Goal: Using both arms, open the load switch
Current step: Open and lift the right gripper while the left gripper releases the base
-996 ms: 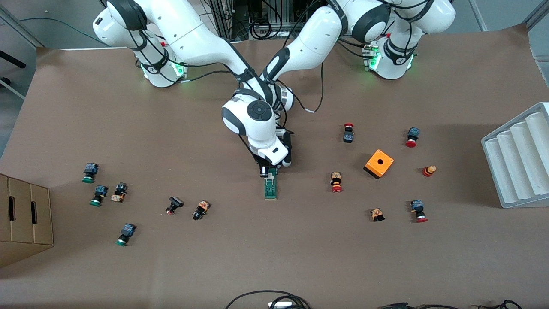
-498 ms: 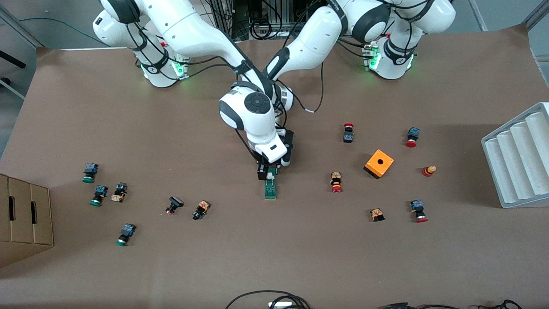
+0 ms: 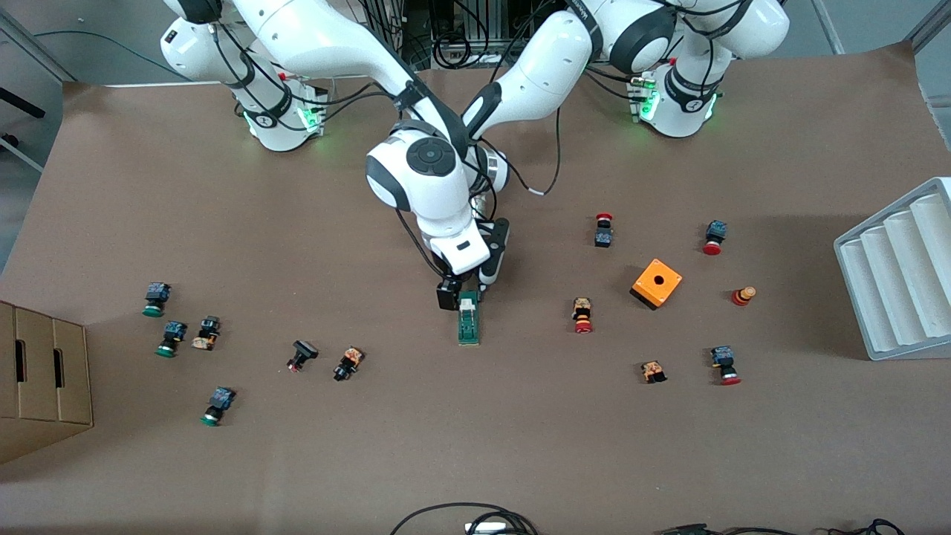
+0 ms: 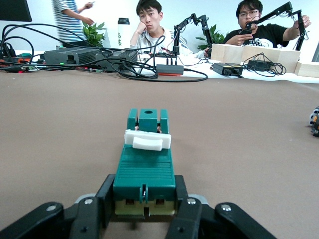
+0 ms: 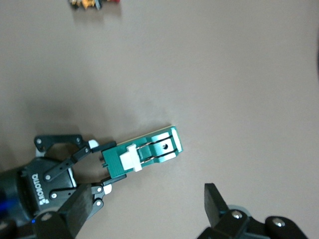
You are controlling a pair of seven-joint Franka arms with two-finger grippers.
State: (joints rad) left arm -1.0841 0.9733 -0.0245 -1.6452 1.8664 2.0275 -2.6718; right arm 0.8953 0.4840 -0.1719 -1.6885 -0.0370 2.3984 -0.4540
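load switch (image 3: 469,319) lies flat near the middle of the brown table (image 3: 520,446), long axis pointing from the robots' edge toward the front-camera edge, white piece on its top face toward the end nearest the robots.

left gripper (image 4: 144,211) is down at table level, clenched on that end of the switch; left wrist view shows both black fingers (image 4: 94,211) pressed against the green body's sides. right wrist view shows the same grasp (image 5: 102,172) on the switch (image 5: 142,153).

right gripper (image 3: 459,286) hangs well above the gripped end of the switch, released, fingers spread wide with nothing between them; one black finger (image 5: 215,201) shows in its own wrist view, apart from the switch.

orange box (image 3: 657,283) with a hole sits toward the left arm's end of the table, red-capped push buttons (image 3: 582,315) scattered around it. green-capped push buttons (image 3: 154,299) lie toward the right arm's end, near a cardboard box (image 3: 41,379) at that edge. grey ribbed tray (image 3: 895,275) sits at the table edge on the left arm's end. black cables (image 3: 461,520) lie along the front-camera edge.
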